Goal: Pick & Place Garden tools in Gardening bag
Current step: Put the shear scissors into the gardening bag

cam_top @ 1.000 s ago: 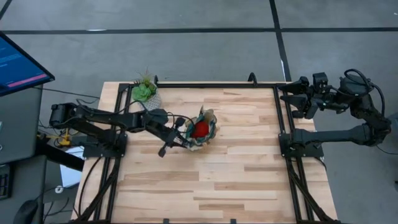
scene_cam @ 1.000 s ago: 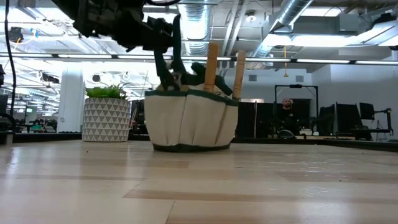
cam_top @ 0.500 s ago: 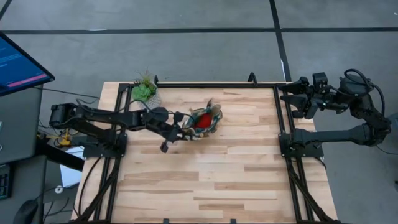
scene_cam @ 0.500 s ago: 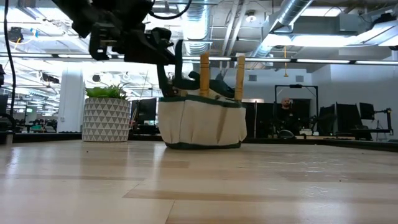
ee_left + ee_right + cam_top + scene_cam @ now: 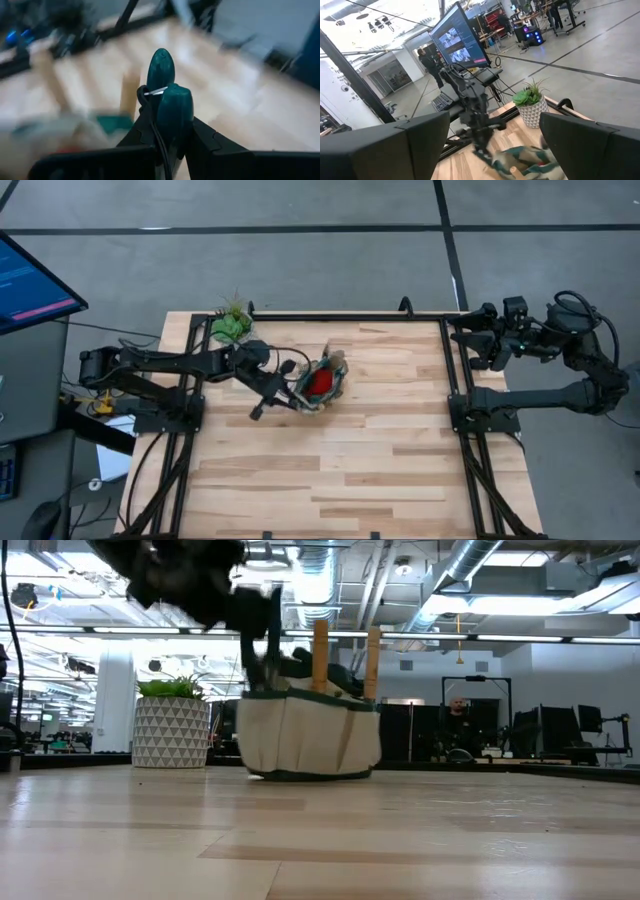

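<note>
Green-handled shears (image 5: 167,107) clamped in left pincer (image 5: 290,383) over bag (image 5: 318,384) mid-table; right pincer (image 5: 478,340) wide apart, past edge.

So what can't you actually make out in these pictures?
- Blades of the trowels: hidden inside the gardening bag, low view.
- Bag contents: blurred in left wrist view; only something red shows from above.
- Left end effector: motion-blurred in low view.
- Shears: only handles show.

The soft olive-green and beige fabric gardening bag (image 5: 319,384) now sits nearer the table's left side than half a second ago, back about where it was a second ago. The left gripper (image 5: 289,388), clamped on the dark green-handled pruning shears (image 5: 167,107), shifts with it.
</note>
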`<state>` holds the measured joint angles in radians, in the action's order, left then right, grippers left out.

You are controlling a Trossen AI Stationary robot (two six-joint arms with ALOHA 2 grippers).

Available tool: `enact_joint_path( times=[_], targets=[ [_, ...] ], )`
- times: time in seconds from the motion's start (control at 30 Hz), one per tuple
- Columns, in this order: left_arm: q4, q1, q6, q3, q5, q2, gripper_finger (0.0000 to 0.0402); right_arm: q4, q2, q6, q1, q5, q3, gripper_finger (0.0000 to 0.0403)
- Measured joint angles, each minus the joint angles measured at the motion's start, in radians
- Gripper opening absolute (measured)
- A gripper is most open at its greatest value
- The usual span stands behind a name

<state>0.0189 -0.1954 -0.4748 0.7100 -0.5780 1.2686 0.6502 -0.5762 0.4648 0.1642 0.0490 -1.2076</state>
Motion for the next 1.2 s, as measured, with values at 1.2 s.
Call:
enact_joint_path(
  times=[1.2],
  targets=[
    [0.016, 0.024, 0.001, -0.039, 0.208, -0.015, 0.0030, 0.000, 0.000, 0.007, 0.000, 0.000, 0.000, 0.0301]
  ],
)
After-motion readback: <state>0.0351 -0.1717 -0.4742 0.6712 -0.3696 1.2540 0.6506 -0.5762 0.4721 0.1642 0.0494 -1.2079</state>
